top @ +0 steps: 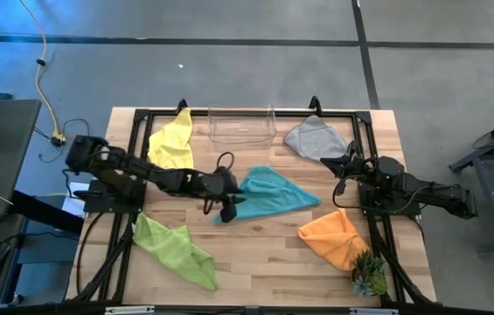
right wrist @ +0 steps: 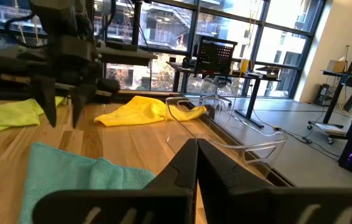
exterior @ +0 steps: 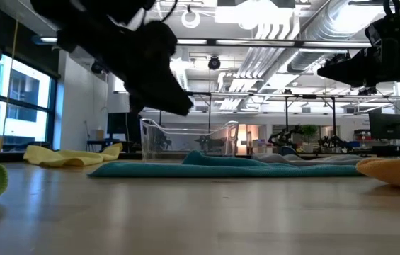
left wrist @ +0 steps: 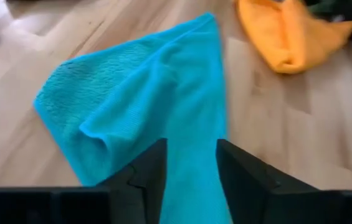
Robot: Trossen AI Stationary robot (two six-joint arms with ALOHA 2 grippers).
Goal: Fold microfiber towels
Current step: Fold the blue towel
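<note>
The teal towel lies rumpled just beneath my left gripper, fingers apart and holding nothing; I fear pinching both bunched layers; right gripper waits shut.

Soft fuzzy teal blue cloth towel with tiny bumps, smooth pale wood plank table, clear shiny plastic bin, soft orange cloth towel, matt black left tool
</note>
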